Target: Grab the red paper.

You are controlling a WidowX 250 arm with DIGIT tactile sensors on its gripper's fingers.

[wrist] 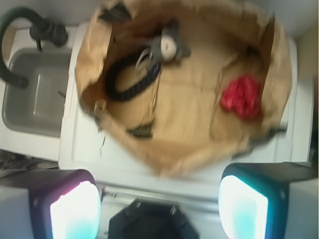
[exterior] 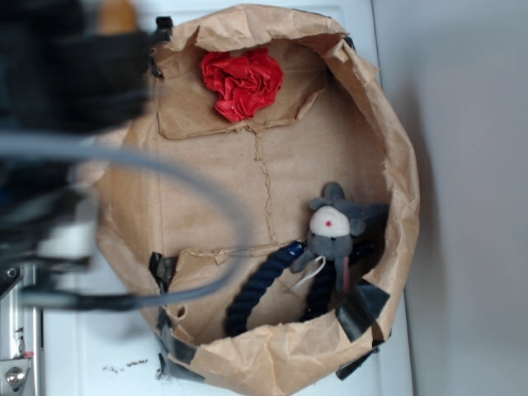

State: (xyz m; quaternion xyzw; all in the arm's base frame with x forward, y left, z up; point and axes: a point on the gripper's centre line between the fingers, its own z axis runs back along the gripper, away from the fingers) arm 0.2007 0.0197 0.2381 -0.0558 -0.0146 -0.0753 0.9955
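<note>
One red paper (exterior: 242, 82) lies in the bag (exterior: 396, 165), jaws (wrist: 159, 206) apart above.

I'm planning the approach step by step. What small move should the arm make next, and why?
Probably shift the claw sideways over the red paper. In the wrist view the open fingers sit outside the brown paper bag, with the wad off to one side.

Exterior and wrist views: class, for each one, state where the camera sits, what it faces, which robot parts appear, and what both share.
Exterior: overhead, looking down into the brown paper bag; the blurred dark arm and grey cable fill the left side.
Wrist: mounted on the arm, looking down past the open hand at the bag from outside its rim.
Shared: the red paper, grey plush mouse, dark rope and bag.
</note>
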